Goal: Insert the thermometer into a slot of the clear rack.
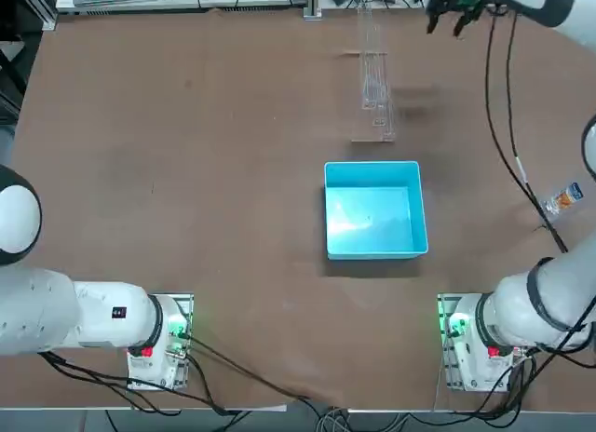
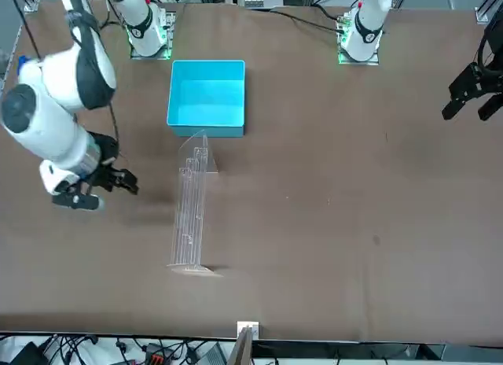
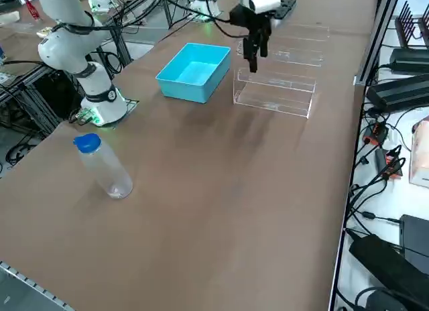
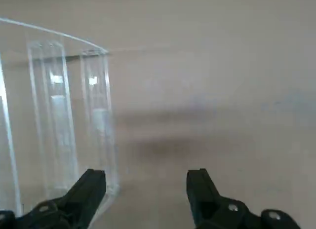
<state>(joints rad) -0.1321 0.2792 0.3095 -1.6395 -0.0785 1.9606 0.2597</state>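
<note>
Your right arm's black two-finger gripper (image 4: pixel 146 189) hangs in the air beside the far end of the long, narrow clear acrylic rack (image 1: pixel 375 83), its jaws spread wide with nothing between them. The rack stands on the brown table (image 1: pixel 186 171), beyond the open light-blue square bin (image 1: pixel 374 209), which looks empty. You will want to know where the thin, pale glass thermometer is: it may already be standing among the rack's see-through slotted plates, or it may be lying somewhere on the table, but clear rod against clear plastic cannot be made out in any view, so I cannot tell. A small clear bottle with a blue cap (image 3: pixel 104 166) stands near the table's right edge, well apart from the rack. Judging by the empty jaws, the thermometer is either already delivered or not yet picked up
</note>
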